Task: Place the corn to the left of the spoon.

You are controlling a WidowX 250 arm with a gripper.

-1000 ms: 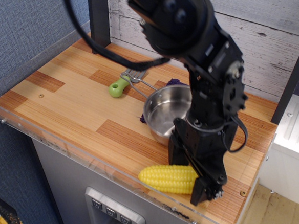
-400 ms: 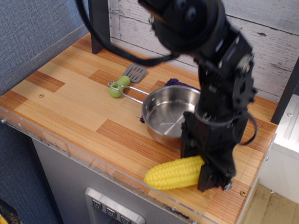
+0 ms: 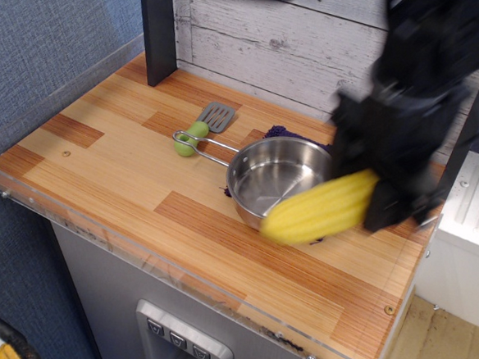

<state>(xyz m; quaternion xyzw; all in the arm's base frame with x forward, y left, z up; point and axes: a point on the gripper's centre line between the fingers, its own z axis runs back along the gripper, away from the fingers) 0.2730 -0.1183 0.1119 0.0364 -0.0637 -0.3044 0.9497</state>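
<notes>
Yellow corn (image 3: pixel 320 208) hung tilted above the pan's (image 3: pixel 264 185) near rim, pinched at its right end by the blurred gripper (image 3: pixel 384 192); the spoon (image 3: pixel 203 126) lay well left.

The black arm reached down from upper right; its gripper (image 3: pixel 376 193) was clamped on the corn (image 3: pixel 320 208), held aloft.

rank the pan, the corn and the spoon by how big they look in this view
1. The steel pan, widest with its wire handle.
2. The corn, held up off the table, so it is nearer the camera and may look oversized; it is also motion-blurred.
3. The spoon, clearly smallest.
</notes>
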